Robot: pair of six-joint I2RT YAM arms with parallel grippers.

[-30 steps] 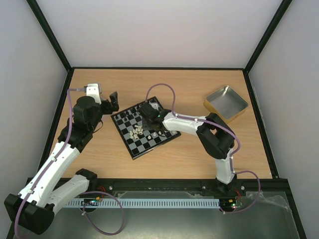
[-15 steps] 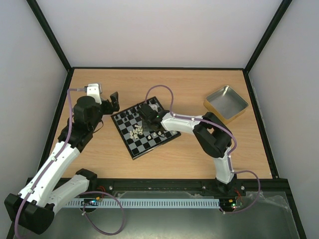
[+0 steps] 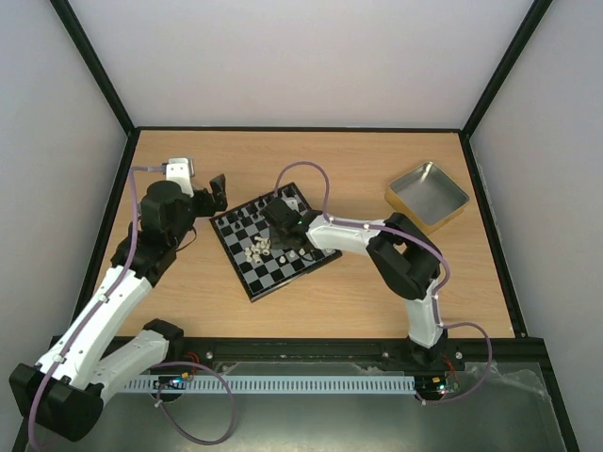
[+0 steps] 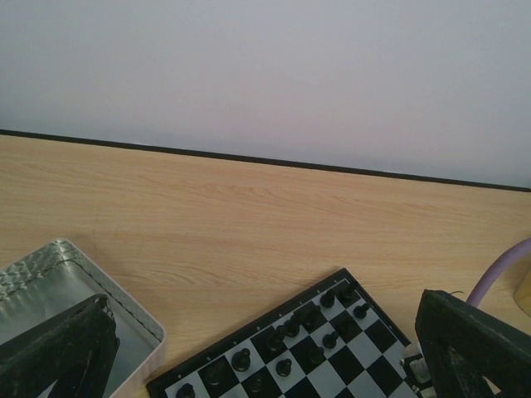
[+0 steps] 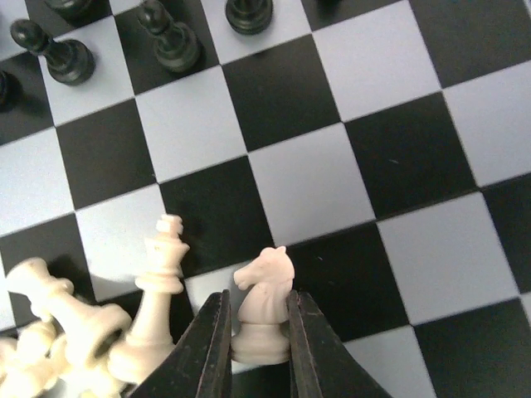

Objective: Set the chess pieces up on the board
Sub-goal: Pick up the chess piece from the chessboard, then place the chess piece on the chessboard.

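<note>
One cream knight (image 5: 264,280) in right gripper (image 5: 257,313), wrist view only.

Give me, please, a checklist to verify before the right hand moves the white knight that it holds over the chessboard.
1. Grip: right hand closed on the upright cream-white knight piece, one finger on each side: ok.
2. Knight lifted off the black-and-grey checked chessboard: cannot tell.
3. Room at the side: the tall cream-white king piece lies close beside one finger, with fallen cream-white pieces next to it: not ok.
4. Squares just beyond the knight are bare: ok.
5. Left hand open and off the board's edge: ok.
</note>
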